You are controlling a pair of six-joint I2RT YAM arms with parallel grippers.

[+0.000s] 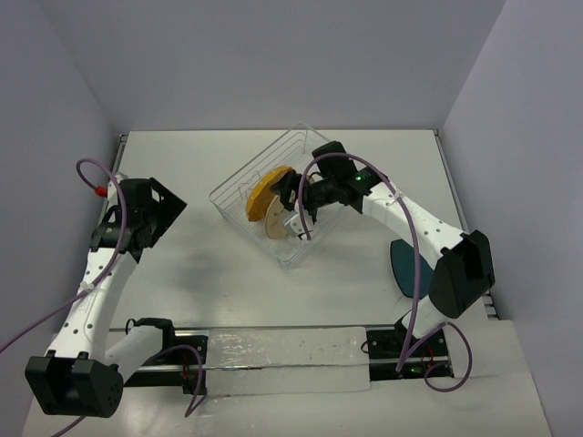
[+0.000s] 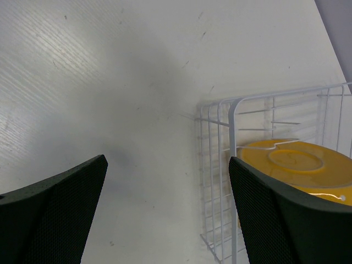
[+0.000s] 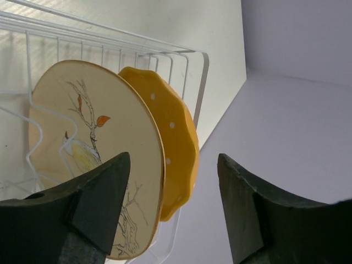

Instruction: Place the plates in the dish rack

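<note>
Closest to the lens, right claw, fingers apart with nothing between them, poised at the dish rack. Inside the rack, beige plate and orange-yellow plate standing on edge, side by side. Outside the rack, well off to its right on the surface, dark teal plate lying flat, partly hidden behind the right arm. Left claw spread wide and empty, off the rack's left side. By the look of it, two of three loaded; only the teal one left to fetch.
</note>
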